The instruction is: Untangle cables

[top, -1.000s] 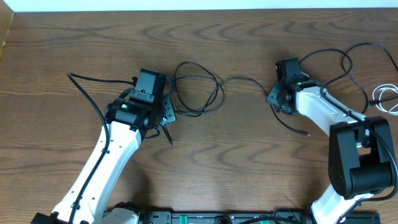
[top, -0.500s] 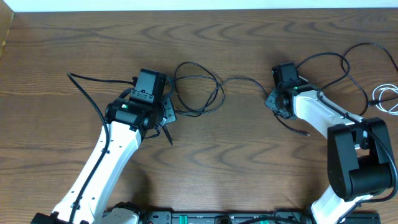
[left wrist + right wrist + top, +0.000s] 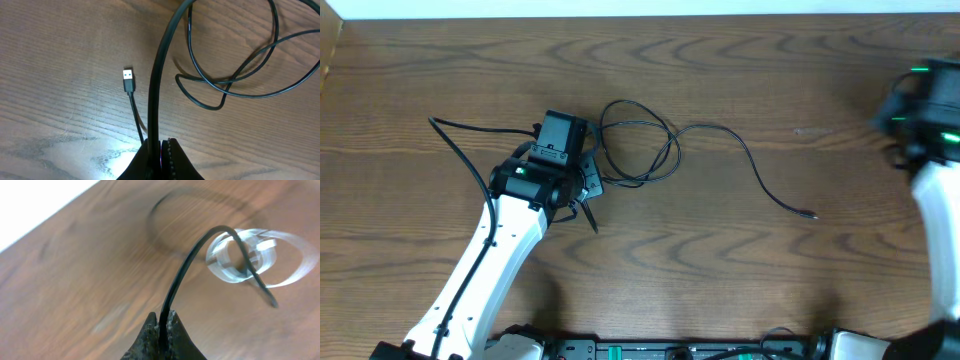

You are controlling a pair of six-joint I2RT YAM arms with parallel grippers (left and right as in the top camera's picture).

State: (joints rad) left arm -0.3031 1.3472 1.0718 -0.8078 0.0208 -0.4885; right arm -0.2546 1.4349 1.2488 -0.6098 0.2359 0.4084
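Lying across the middle of the wooden table (image 3: pixel 720 260) is a black cable (image 3: pixel 640 150), its loose overlapping loops sitting just beside the left gripper (image 3: pixel 582 182) and its free tail running toward the right side of the worktop, where it is ending in a small plug (image 3: pixel 810 215) resting on bare wood. The left arm is reaching in from the near left corner, and its wrist view is showing the left gripper's fingers (image 3: pixel 172 162) pressed together on a black cable (image 3: pixel 157 85) that is rising straight up the picture from between them. In that same wrist view a flat USB plug (image 3: pixel 128 79) is lying on the wood just to the side of the pinched strand, with its thin cord trailing back toward the fingers, and the loops (image 3: pixel 235 75) are crossing one another farther off. The right arm is sitting blurred at the far right edge of the worktop, well apart from the loops. Its wrist view is showing the right gripper (image 3: pixel 162 330) with fingers closed on another black cable (image 3: pixel 200 265), which is arching up and over and ending in a short free tip. Beyond that arch, a blurred white cable (image 3: pixel 285 262) is lying coiled on the wood.
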